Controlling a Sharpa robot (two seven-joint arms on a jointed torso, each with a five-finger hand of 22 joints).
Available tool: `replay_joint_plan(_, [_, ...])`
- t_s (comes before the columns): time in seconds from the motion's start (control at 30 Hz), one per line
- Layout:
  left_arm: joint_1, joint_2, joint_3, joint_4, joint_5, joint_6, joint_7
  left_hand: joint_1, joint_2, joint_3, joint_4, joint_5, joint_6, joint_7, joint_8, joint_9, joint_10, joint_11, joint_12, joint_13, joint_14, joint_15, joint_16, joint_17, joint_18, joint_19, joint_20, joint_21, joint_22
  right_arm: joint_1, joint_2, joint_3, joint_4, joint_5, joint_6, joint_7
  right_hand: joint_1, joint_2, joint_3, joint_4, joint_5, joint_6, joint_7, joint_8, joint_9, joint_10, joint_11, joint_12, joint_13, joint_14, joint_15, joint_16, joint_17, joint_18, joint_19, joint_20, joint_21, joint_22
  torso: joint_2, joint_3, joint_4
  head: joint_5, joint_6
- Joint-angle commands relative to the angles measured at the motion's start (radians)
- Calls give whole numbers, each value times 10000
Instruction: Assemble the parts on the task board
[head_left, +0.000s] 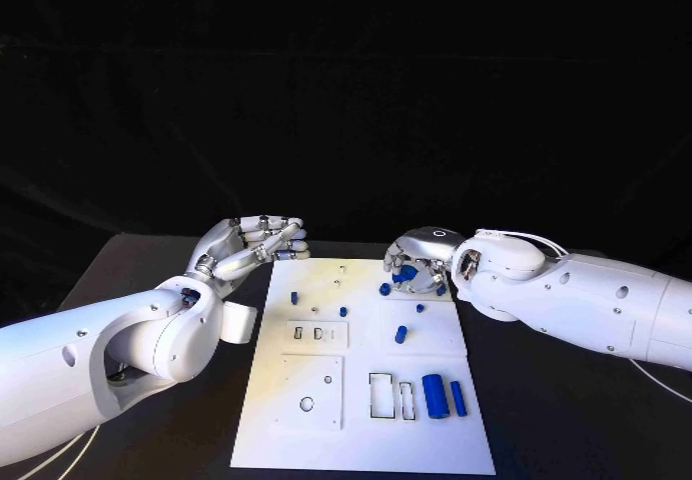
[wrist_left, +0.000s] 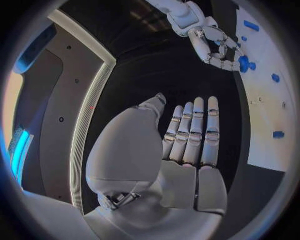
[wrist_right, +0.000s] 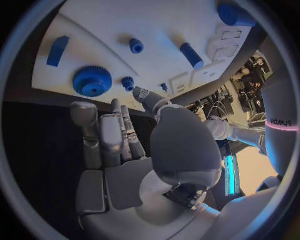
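Right hand (head_left: 418, 262) hangs over task board (head_left: 368, 440) far right corner, above blue gear (wrist_right: 92, 81); left hand (head_left: 260, 243) flanks far left corner.

Left arm enters from the left edge, forearm angled toward the surface's far side. Left hand (head_left: 257, 244) sits by the far-left corner of the task board (head_left: 289, 420), fingers (wrist_left: 197, 130) straight and close together, thumb alongside, holding nothing. Right arm enters from the right edge, wrist bent inward. Right hand (head_left: 418, 262) hangs over the board's far-right part, palm turned down, fingers (wrist_right: 119, 135) curled down, nothing gripped. Hands well apart.
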Motion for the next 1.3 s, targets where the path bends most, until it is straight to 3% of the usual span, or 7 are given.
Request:
replay_joint_plan(0.03, [22, 7, 17, 41, 17, 76, 69, -21, -82, 53, -7, -53, -32, 84, -18, 6, -27, 44, -43, -15, 39, 22, -21, 12, 143, 71, 25, 36, -11, -14, 20, 1, 37, -444, 356, -219, 67, 14, 70, 32, 54, -2, 50, 77, 28, -52, 13, 76, 18, 310, 58, 207, 203, -113, 91, 9, 187, 254, 58, -25, 22, -2, -5])
replay_joint_plan(0.33, [23, 18, 29, 51, 83, 82, 45, -14, -75, 69, -15, -51, -48, 94, -28, 5, -43, 52, -66, -19, 35, 27, -29, 22, 141, 75, 25, 33, -16, -56, 162, -1, -16, -457, 394, -192, 129, 115, 365, 76, 173, 161, 53, 103, 87, -26, 20, 207, -1, 341, 76, 668, 596, -182, 237, 37, 643, 861, 102, -36, 54, -22, -32])
replay_joint_plan(0.8, [24, 48, 35, 4, 150, 105, -18, -34, -90, 92, -35, -53, -135, 182, -81, -8, -119, 115, -163, -26, 15, 62, -62, 68, 134, 77, 33, 14, -41, -113, 327, -3, -55, -544, 567, -233, 108, 10, 469, 64, 232, 182, 127, 71, 99, -77, 64, 207, -63, 331, 108, 816, 715, -204, 242, 59, 778, 1049, 190, -44, 70, -25, -107])
replay_joint_plan(1.13, [27, 39, 36, 14, 158, 140, -73, -33, -87, 99, -41, -53, -144, 188, -86, -9, -124, 120, -174, -25, 14, 66, -66, 76, 134, 77, 34, 11, -45, -160, 378, -4, -48, -715, 551, -334, 206, 58, 750, 28, 57, 485, 71, 150, 179, 196, 10, 352, -107, 347, 86, 1080, 922, -247, 324, 68, 1078, 1473, 233, -43, 77, -5, -144])
replay_joint_plan(1.3, [27, 40, 36, 2, 163, 170, -107, -26, -73, 114, -47, -52, -154, 194, -93, -10, -131, 125, -186, -25, 14, 69, -70, 85, 134, 78, 36, 8, -49, -178, 392, -4, -69, -845, 362, -470, 416, 197, 1155, -87, -380, 693, -5, 207, 249, 432, -63, 419, -154, 359, 25, 1249, 1050, -278, 375, 21, 1283, 1763, 232, -42, 80, 3, -158])
